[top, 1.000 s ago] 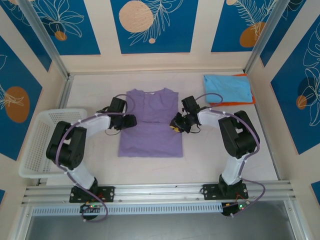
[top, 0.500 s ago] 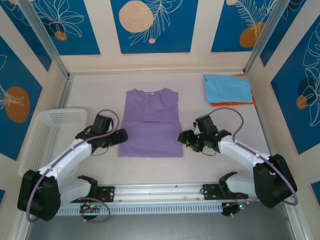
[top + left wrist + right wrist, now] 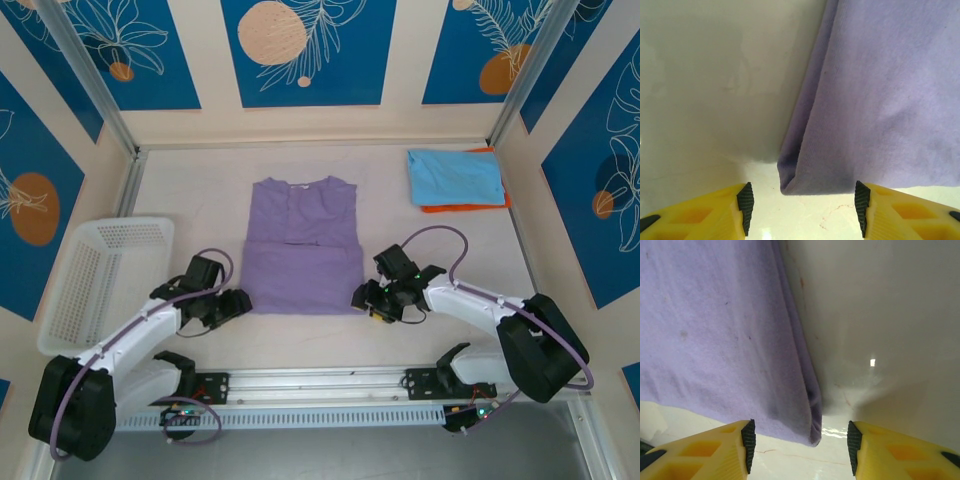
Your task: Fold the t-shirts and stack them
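Purple tee flat, side edges folded. Left gripper spread around its near-left corner (cloth not pinched); right gripper spread around near-right corner.

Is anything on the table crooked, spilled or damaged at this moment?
Nothing is spilled or damaged. The purple tee lies flat and square. Only the blue tee sits slightly askew on the orange tee, so an orange strip shows along its near edge.
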### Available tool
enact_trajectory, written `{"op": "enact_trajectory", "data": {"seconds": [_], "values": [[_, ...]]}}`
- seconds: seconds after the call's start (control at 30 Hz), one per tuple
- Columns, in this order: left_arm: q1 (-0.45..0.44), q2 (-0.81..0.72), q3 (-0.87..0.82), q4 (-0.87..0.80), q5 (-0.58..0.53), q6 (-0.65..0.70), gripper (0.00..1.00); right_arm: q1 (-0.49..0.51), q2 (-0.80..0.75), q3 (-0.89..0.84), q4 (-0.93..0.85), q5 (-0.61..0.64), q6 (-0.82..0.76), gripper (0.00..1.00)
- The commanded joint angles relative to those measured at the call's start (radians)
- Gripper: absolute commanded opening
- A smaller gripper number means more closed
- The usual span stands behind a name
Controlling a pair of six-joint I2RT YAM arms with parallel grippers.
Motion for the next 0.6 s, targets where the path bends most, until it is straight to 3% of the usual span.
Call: {"op": "enact_trajectory", "data": {"seconds": [0.0, 0.23, 0.33, 0.47, 0.57], "values": [[-0.008, 0.02, -0.019, 0.04, 0.049, -0.043, 0.55, 0.008, 0.02, 0.02, 0.001, 0.001, 0.027, 0.51], [-0.008, 0.037, -0.039, 0.121, 0.057, -0.073, 0.45, 0.027, 0.056, 0.032, 0.015, -0.008, 0.032, 0.5], [-0.008, 0.057, -0.032, 0.13, 0.054, -0.074, 0.34, 0.028, 0.068, 0.034, 0.016, -0.006, 0.032, 0.45], [-0.008, 0.058, -0.028, 0.121, 0.024, -0.068, 0.3, 0.029, 0.081, 0.043, 0.009, -0.003, 0.032, 0.4], [-0.008, 0.056, -0.029, 0.122, 0.011, -0.067, 0.22, 0.027, 0.091, 0.048, 0.008, -0.003, 0.03, 0.27]]}}
